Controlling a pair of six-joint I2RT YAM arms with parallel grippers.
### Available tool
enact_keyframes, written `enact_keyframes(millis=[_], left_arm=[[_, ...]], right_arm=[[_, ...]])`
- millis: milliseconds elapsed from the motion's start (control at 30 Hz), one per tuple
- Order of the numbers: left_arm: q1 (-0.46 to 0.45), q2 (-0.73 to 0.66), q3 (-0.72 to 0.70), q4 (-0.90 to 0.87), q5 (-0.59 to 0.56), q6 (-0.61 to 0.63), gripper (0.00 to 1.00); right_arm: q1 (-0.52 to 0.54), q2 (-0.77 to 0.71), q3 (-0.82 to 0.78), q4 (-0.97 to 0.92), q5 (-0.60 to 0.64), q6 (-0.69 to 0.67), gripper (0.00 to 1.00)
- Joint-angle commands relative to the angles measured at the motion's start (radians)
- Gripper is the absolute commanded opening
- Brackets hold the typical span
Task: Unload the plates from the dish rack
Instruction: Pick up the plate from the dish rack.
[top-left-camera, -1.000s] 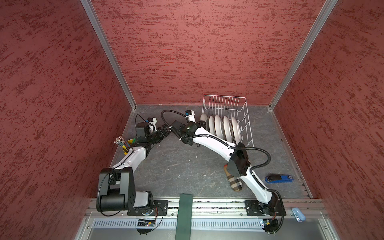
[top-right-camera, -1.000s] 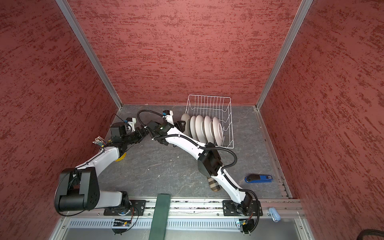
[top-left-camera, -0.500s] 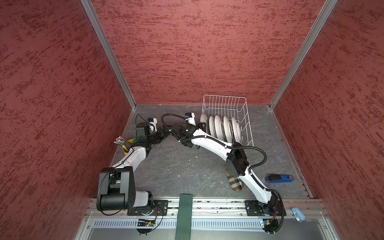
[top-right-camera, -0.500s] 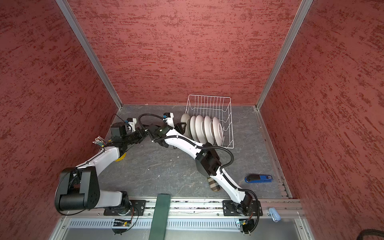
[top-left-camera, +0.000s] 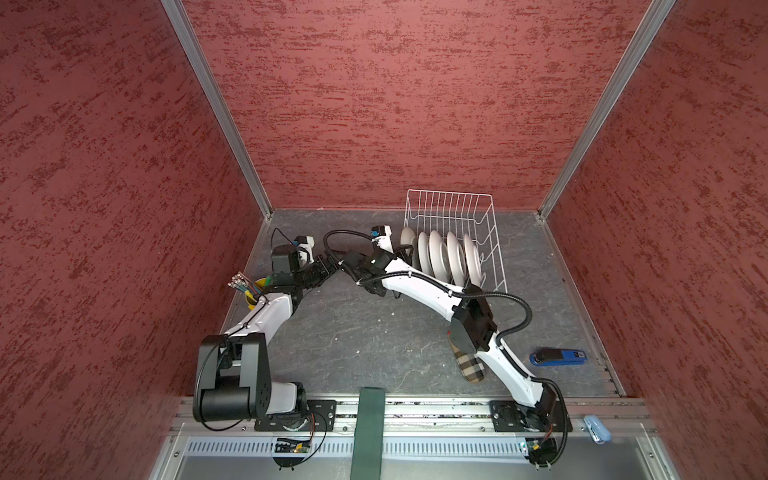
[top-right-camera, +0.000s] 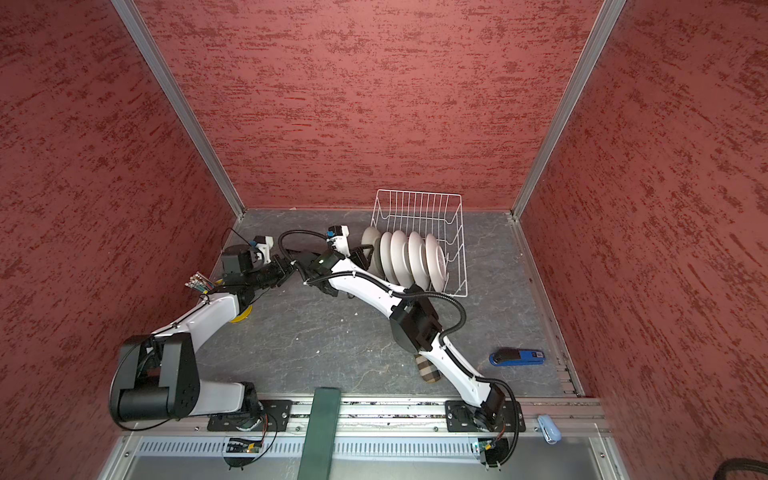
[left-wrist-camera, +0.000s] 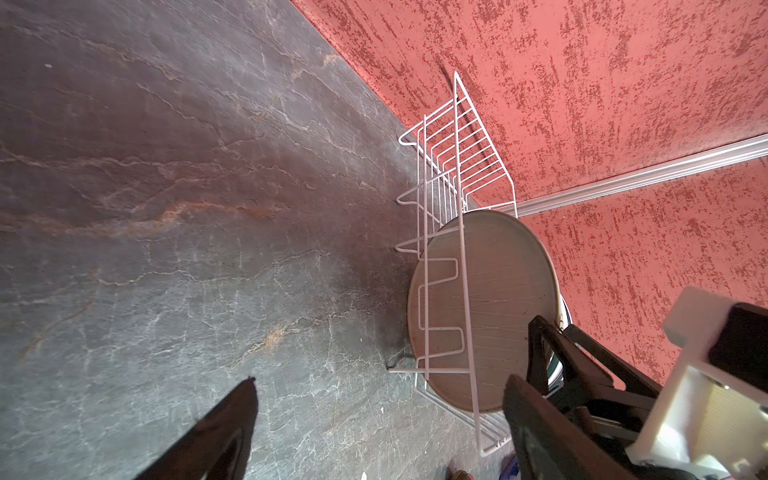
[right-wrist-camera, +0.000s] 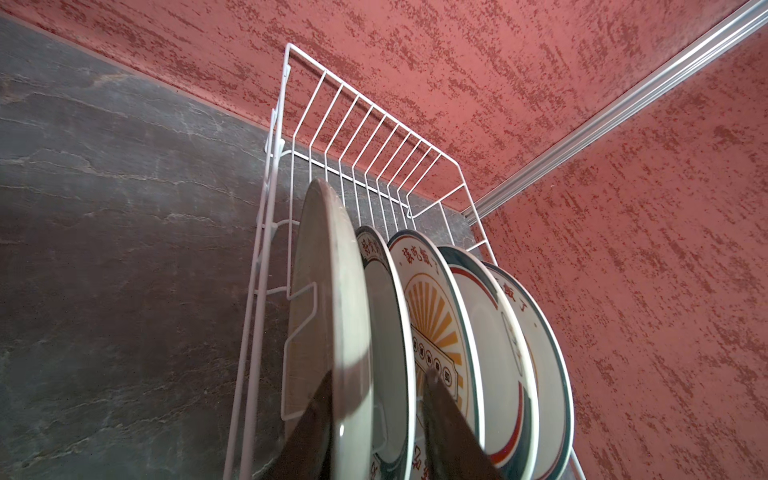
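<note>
Grey stone-look tabletop (top-left-camera: 374, 332) within red walls (top-left-camera: 374, 104): the dish rack (top-left-camera: 496, 257) holds all five plates (top-left-camera: 440, 257) upright on edge between its prongs, directly ahead of the right gripper (right-wrist-camera: 378, 376). Its fingers straddle the nearest rims, the grey-beige plate (right-wrist-camera: 328, 291) among them, presumably for an edge lift; whether they pinch cannot be told. The left gripper (left-wrist-camera: 378, 415) hovers beside it, fingers spread wide, empty.

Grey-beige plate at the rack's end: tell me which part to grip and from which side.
Take the grey-beige plate by its top rim, coming down from above: one jaw outside, one in the gap before the next plate. It stands on edge, and the rack wires cross its outer face lower down, so the top looks freest.
</note>
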Motion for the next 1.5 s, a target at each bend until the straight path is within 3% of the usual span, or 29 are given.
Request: enact_keyframes(millis=[0,800,1133,1467], left_arm=[[0.008,0.001,0.016,-0.009,0.013,0.002,0.92],[0.007,0.003,0.019,-0.01,0.01,-0.001,0.92],[-0.004,0.014,0.024,0.003,0.01,-0.003,0.92],[-0.003,0.012,0.017,0.001,0.01,0.004,0.92]], right_arm=[[-0.004,0.029,-0.006,-0.041,0.059,0.051,0.3],[0.006,0.038,-0.007,-0.033,0.115,0.025,0.0],[0.021,0.054,-0.007,-0.001,0.225,-0.102,0.0],[0.03,0.035,-0.003,0.042,0.259,-0.174,0.0]])
